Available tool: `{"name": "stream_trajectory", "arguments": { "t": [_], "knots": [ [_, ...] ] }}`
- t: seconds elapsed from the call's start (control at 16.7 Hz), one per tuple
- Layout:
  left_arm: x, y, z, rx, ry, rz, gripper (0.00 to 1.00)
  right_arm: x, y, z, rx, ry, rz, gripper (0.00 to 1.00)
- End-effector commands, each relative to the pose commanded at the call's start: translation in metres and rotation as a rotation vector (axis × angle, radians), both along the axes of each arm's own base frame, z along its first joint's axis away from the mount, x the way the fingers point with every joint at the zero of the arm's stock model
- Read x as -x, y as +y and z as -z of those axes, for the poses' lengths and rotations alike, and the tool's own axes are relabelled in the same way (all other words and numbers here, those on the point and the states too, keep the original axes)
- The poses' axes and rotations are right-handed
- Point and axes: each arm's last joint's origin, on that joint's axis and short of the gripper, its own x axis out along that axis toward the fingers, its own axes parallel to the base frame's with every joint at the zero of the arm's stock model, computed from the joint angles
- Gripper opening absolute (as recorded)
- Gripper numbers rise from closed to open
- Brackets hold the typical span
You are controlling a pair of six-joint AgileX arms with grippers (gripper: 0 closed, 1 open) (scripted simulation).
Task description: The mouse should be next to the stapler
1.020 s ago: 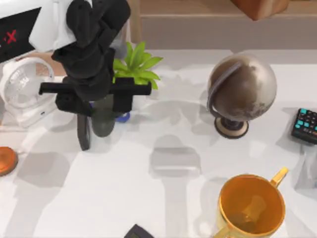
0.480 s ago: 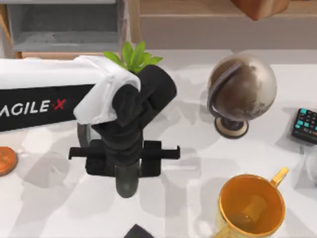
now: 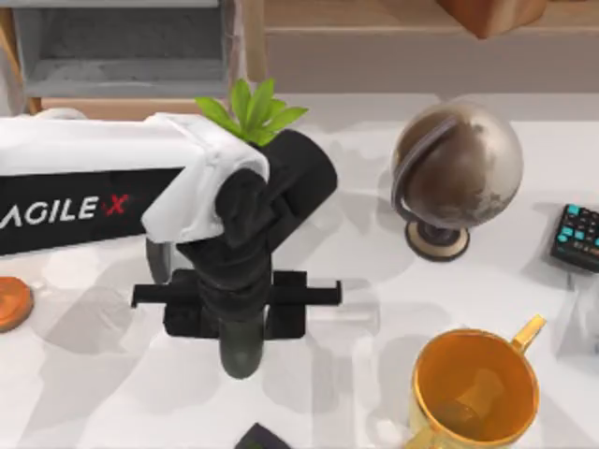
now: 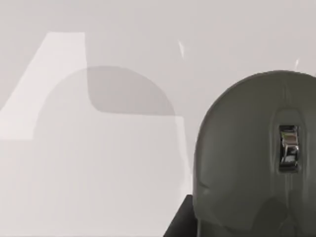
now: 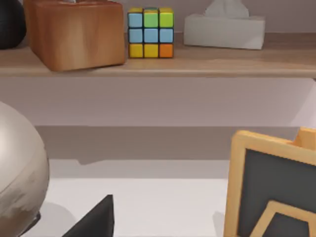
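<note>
The grey mouse [image 3: 241,354] pokes out from under my left gripper [image 3: 239,323], which is shut on it above the front middle-left of the white table [image 3: 374,271]. In the left wrist view the mouse [image 4: 256,158] with its metal scroll wheel hangs over the bare tabletop, and a dark finger [image 4: 180,224] presses its side. The stapler is hidden, with my left arm covering the spot in front of the plant [image 3: 253,110].
A globe [image 3: 457,168] stands at the back right and a yellow mug [image 3: 475,388] at the front right. A calculator [image 3: 578,236] lies at the right edge, an orange disc [image 3: 11,304] at the left edge, and a dark object [image 3: 260,438] at the front edge.
My left arm has carried the mouse from beside the plant at the back left toward the front middle. Over the last half second it barely moved.
</note>
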Motion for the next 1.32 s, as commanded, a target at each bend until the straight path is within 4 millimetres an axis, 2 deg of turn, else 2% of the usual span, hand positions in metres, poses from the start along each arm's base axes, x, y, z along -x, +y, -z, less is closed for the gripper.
{"name": "stream_trajectory", "arguments": {
  "t": [0.9, 1.32],
  "knots": [
    [-0.006, -0.006, -0.012, 0.058, -0.06, -0.009, 0.0, 0.0, 0.0, 0.0, 0.0, 0.0, 0.0, 1.0],
    [-0.004, -0.005, -0.003, 0.043, -0.05, 0.0, 0.0, 0.0, 0.0, 0.0, 0.0, 0.0, 0.0, 1.0]
  ]
}}
